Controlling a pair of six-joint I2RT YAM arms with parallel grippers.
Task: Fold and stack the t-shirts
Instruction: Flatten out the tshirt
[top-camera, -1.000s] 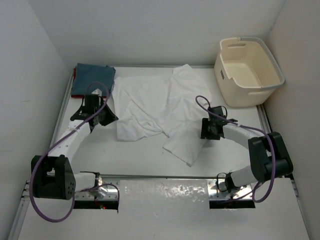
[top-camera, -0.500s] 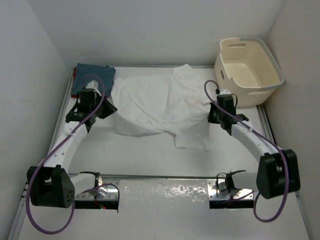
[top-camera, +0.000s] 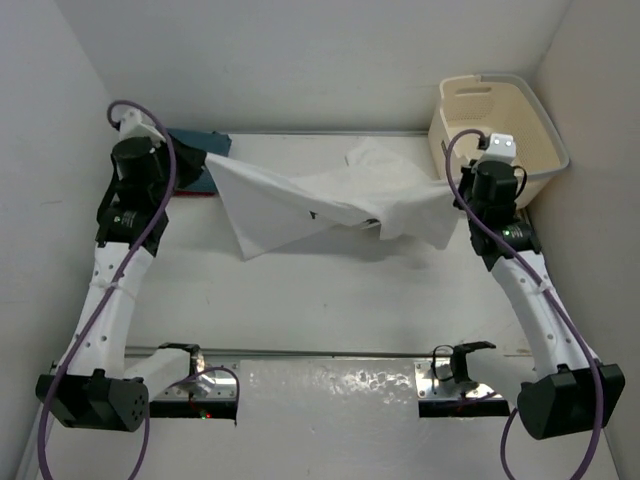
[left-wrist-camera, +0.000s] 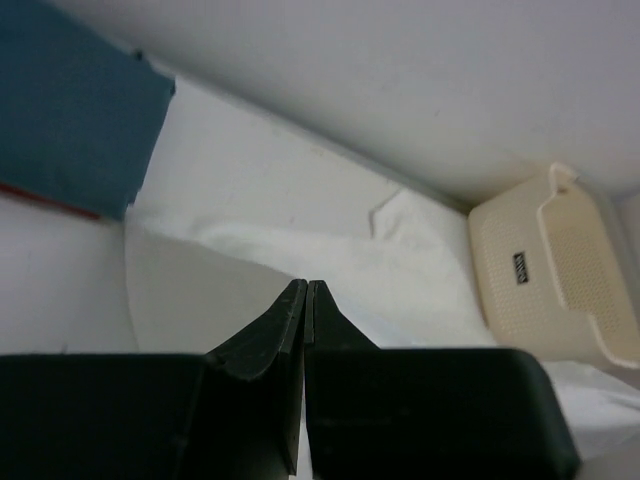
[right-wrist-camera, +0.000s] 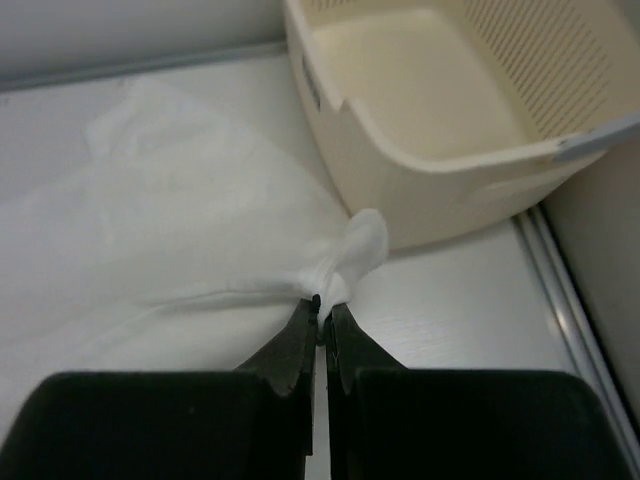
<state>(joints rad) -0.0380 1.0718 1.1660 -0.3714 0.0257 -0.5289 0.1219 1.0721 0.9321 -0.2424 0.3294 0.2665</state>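
We hold the white t-shirt (top-camera: 300, 200) stretched above the tabletop (top-camera: 300, 300). The left pincer (left-wrist-camera: 305, 288) is clenched on its left edge, and the right pincer (right-wrist-camera: 322, 303) is clenched on a small bunched nub just beside the basket (top-camera: 452, 140). That nub looks thin, and we judge that more tension could pull it free. The middle hangs twisted, so lowering it now could trap creases. The blue-grey t-shirt (top-camera: 200, 142) lies far left.
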